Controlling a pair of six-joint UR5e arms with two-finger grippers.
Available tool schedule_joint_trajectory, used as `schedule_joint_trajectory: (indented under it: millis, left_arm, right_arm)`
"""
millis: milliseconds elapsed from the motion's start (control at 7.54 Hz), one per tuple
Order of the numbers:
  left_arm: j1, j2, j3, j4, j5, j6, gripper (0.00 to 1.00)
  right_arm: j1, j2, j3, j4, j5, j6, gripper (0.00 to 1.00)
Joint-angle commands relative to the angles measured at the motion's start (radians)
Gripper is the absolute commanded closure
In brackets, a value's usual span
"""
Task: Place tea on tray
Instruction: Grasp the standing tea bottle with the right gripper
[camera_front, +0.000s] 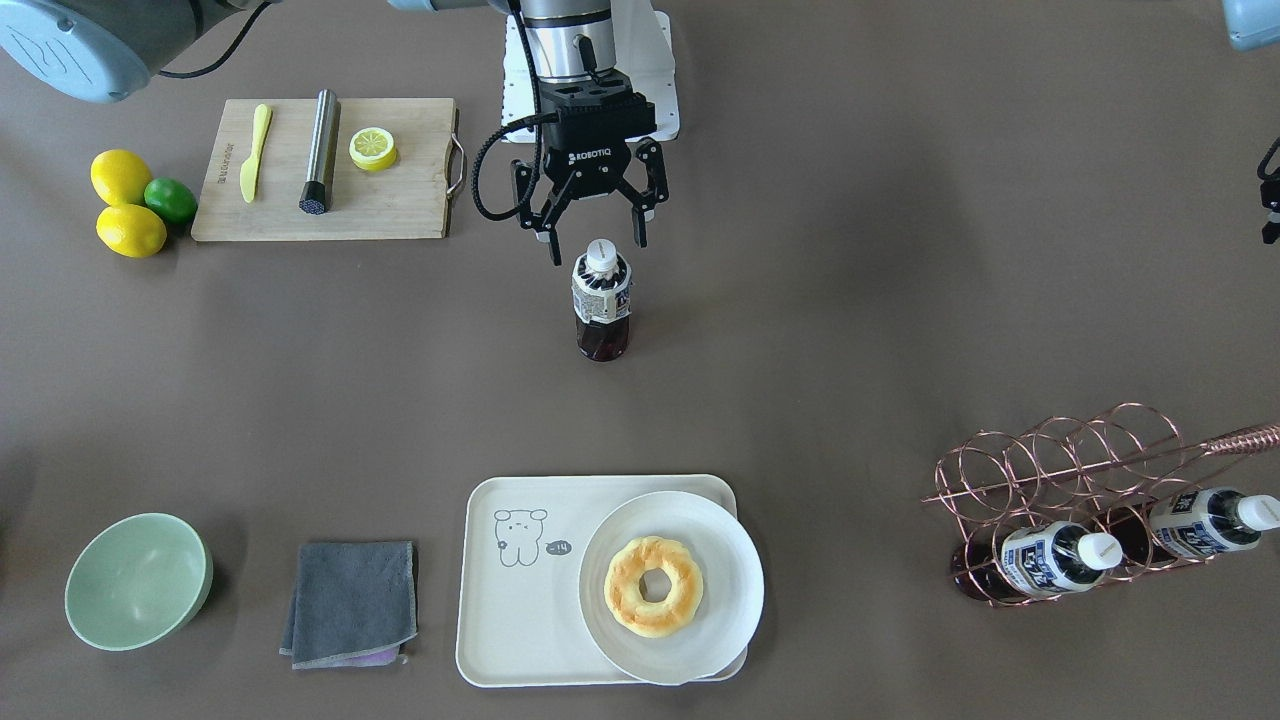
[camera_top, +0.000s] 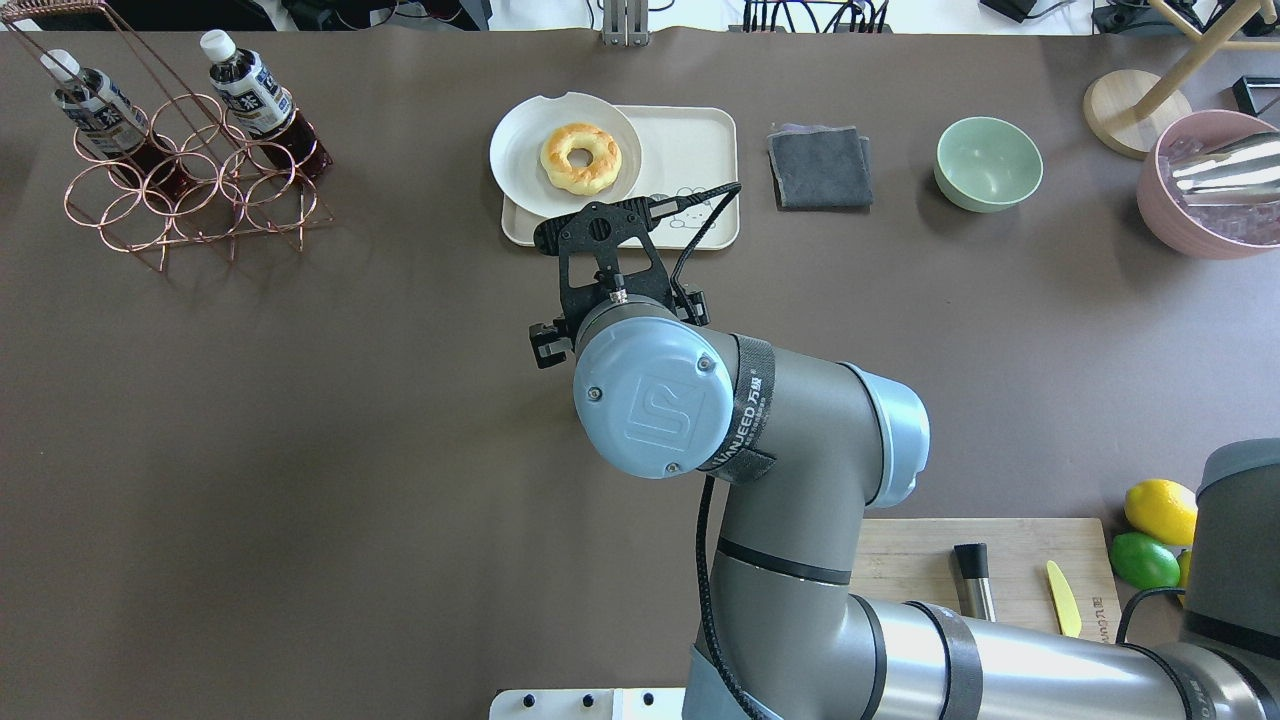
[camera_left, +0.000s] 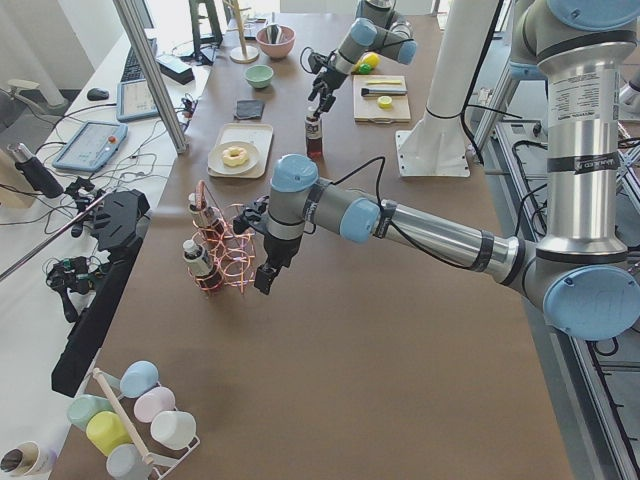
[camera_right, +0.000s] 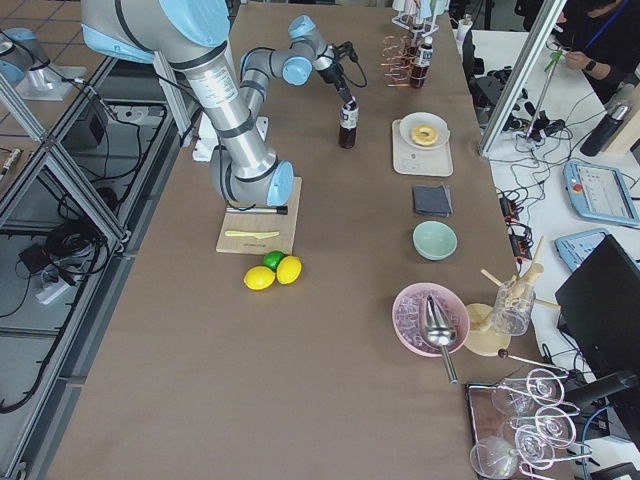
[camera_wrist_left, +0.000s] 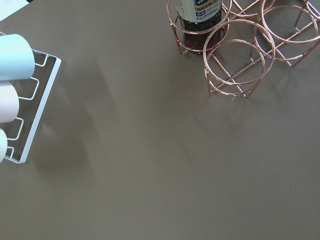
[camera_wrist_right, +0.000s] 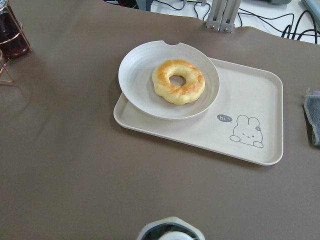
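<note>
Nearest the robot, at its right, a wooden cutting board (camera_front: 400, 200) carries a yellow knife (camera_front: 255, 150), a steel muddler (camera_front: 321, 150) and a lemon half (camera_front: 373, 148). Two lemons (camera_front: 120, 176) and a lime (camera_front: 171, 199) are bunched just beside the board's right end. At mid-desk (camera_front: 850, 350), the tea (camera_front: 602, 300) stands upright on the bare brown surface, well apart from the tray (camera_front: 520, 620) farther out. The right claw (camera_front: 597, 247) hangs over the bottle's white cap with its fingers (camera_front: 553, 235) spread wide to either side, gripping nothing. Out to the left, the left claw (camera_left: 262, 282) hangs just beside the near side of a copper wire rack (camera_front: 1060, 450); it is spread open. Along the far edge, the rack holds two matching bottles (camera_front: 1060, 560), both tilted in its rings. To its right lies the cream tray, a line-drawn rabbit (camera_front: 520, 537) in its near right corner. A white plate (camera_front: 700, 640) sits on the tray's left half, overhanging the tray's rim and bearing a doughnut (camera_front: 654, 585). Right of the tray lie a folded grey cloth (camera_front: 350, 600) and then a pale green bowl (camera_front: 138, 580).
</note>
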Motion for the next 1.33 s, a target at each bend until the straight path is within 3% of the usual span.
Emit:
schedule_joint_trajectory:
  millis: [0,929,1194]
  left_arm:
    - [-0.001,0.0,0.0,-0.001,-0.001,0.001,0.0]
    - [-0.001,0.0,0.0,-0.003,-0.001,0.002,0.0]
    - [-0.001,0.0,-0.002,-0.003,-0.001,0.004,0.0]
  right_arm:
    - [-0.001,0.001,-0.001,0.003,-0.003,0.0,0.16]
    - [0.002,-0.002,-0.001,0.004,-0.003,-0.001,0.17]
    - [0.002,-0.001,-0.003,0.004,-0.003,-0.001,0.36]
